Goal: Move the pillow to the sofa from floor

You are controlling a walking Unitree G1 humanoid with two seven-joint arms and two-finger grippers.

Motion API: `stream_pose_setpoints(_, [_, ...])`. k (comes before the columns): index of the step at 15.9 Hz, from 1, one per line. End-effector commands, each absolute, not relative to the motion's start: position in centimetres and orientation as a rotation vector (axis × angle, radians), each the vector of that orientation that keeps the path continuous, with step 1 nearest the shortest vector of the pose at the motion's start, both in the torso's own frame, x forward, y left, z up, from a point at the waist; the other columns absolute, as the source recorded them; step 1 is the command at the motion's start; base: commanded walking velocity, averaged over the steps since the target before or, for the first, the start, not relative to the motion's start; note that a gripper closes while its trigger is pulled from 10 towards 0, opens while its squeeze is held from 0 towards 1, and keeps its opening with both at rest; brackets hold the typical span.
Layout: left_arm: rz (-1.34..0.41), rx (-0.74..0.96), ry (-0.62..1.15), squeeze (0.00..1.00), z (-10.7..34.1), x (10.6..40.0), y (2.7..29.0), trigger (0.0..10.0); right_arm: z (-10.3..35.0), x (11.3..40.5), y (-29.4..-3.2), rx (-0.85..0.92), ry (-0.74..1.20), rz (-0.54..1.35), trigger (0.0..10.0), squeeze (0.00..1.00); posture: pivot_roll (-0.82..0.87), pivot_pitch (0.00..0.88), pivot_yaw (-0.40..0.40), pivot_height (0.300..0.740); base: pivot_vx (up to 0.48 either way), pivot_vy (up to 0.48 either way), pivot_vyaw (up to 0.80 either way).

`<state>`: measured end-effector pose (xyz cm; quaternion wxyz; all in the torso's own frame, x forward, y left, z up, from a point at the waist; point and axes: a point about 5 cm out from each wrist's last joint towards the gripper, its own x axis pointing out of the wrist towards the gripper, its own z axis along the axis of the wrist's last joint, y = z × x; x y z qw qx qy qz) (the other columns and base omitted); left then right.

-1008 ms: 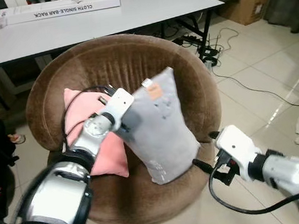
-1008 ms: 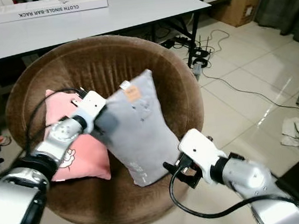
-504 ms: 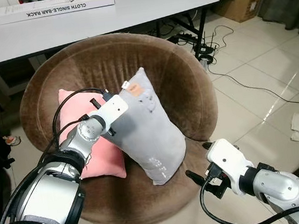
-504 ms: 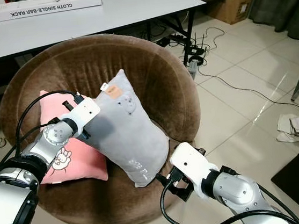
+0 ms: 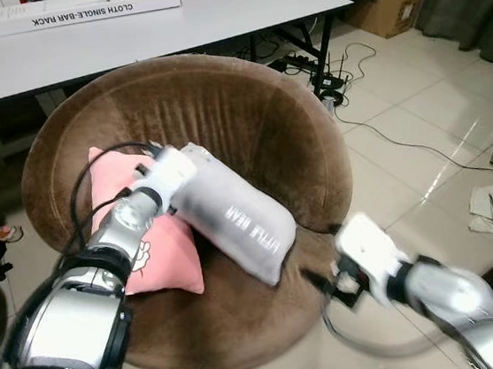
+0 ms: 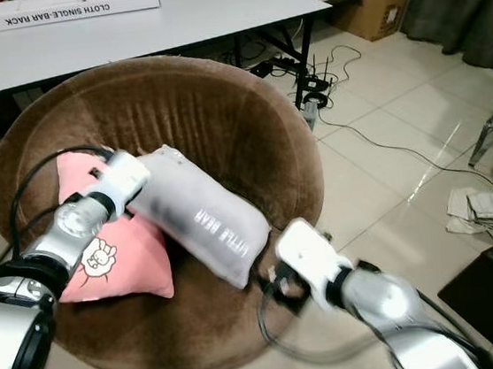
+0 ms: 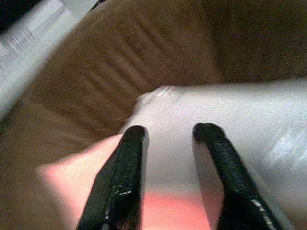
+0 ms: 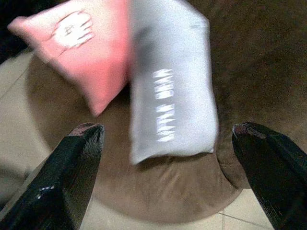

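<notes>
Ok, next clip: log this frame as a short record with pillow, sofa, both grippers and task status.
grey pillow: lying on the sofa seat, leaning against the pink pillow
sofa: round brown seat, holds both pillows
left gripper: open, fingers at the grey pillow's upper end
right gripper: open wide, apart from the pillow, near the sofa's front edge
task status: grey pillow is on the sofa

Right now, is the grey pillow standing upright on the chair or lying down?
Lying down. The grey pillow rests lengthwise on the brown chair, printed side up, one end leaning on the pink pillow.
</notes>
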<state>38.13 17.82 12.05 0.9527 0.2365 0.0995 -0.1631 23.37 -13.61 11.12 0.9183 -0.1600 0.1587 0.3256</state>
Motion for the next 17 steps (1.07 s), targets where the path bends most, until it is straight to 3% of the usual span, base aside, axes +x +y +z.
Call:
stream_pose_setpoints(1, [-0.354, 0.306, 0.197, 1.0, 11.6, 37.8, 17.4, 10.0, 11.1, 24.2, -14.3, -0.311, 0.31, 0.595, 10.0, 0.0, -0.09, 0.0, -0.018, 0.74, 0.0, 0.0, 0.0])
stream_pose_setpoints(2, [-0.349, 0.244, 0.175, 0.16, 11.5, 37.7, 17.4, 10.0, 11.1, 24.8, -14.3, -0.284, 0.309, 0.554, 10.0, 0.0, -0.07, 0.0, -0.004, 0.74, 0.0, 0.0, 0.0])
stream_pose_setpoints(3, [-0.316, 0.145, 0.151, 0.0, 11.5, 37.5, 17.6, 10.0, 10.8, 25.9, -14.3, -0.253, 0.311, 0.498, 10.0, 0.0, -0.02, 0.0, 0.002, 0.74, 0.0, 0.0, 0.0])
stream_pose_setpoints(4, [-0.286, 0.056, 0.119, 0.0, 11.4, 37.2, 17.6, 10.0, 10.6, 26.6, -14.3, -0.228, 0.318, 0.45, 10.0, 0.0, 0.0, 0.0, 0.001, 0.74, 0.0, 0.0, 0.0])
stream_pose_setpoints(5, [-0.258, -0.023, 0.06, 0.0, 10.6, 35.0, 17.8, 10.0, 9.8, 27.7, -14.6, -0.176, 0.345, 0.335, 10.0, 0.0, 0.03, 0.0, 0.003, 0.74, 0.0, 0.0, 0.0])
stream_pose_setpoints(10, [-0.158, 0.047, 0.051, 0.0, 9.3, 29.1, 19.1, 10.0, 8.5, 29.0, -15.5, -0.123, 0.418, 0.179, 10.0, 0.0, 0.08, 0.0, -0.019, 0.74, 0.0, 0.0, 0.0])
stream_pose_setpoints(17, [-0.253, 0.112, 0.075, 0.0, 10.9, 29.4, 16.3, 10.0, 8.5, 29.1, -15.8, -0.075, 0.404, 0.07, 10.0, 0.0, 0.01, 0.0, 0.054, 0.74, -0.034, 0.0, 0.0])
